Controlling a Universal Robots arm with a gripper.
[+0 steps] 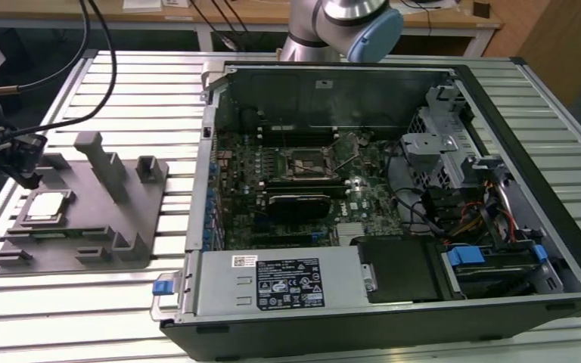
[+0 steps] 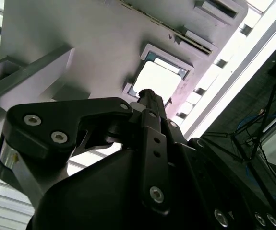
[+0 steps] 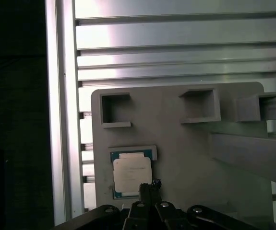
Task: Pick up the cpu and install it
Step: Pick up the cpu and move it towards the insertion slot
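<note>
Computer case [image 1: 392, 333]: open, lying on the slatted table [image 1: 79, 318], with the power supply [image 1: 281, 281] along the nearest wall.
Holder plate [image 1: 94, 238]: grey, with pockets and upright posts, close beside the case toward the exterior view's left.
Cpu [image 1: 46, 206]: flat in its pocket in the plate, metal top up, not lifted. The greenish rim is plain in the first wrist view [image 3: 132, 173].
Gripper [image 1: 31, 180]: poised just above the chip. The tips look pressed together with nothing between them. In both wrist views the gripper [image 3: 150, 186] [image 2: 150, 93] overlaps one edge of the cpu [image 2: 161, 79].
Socket [image 1: 306, 161]: on the motherboard inside the case, farther back.
Arm [image 1: 341, 23]: rises behind the case's far wall.
Risk: the tips sit over one edge, not the centre. My judgement is that a descent like this could scrape or tip the chip in its pocket. A skewed grasp could seat it crooked in the socket and damage the contacts.
</note>
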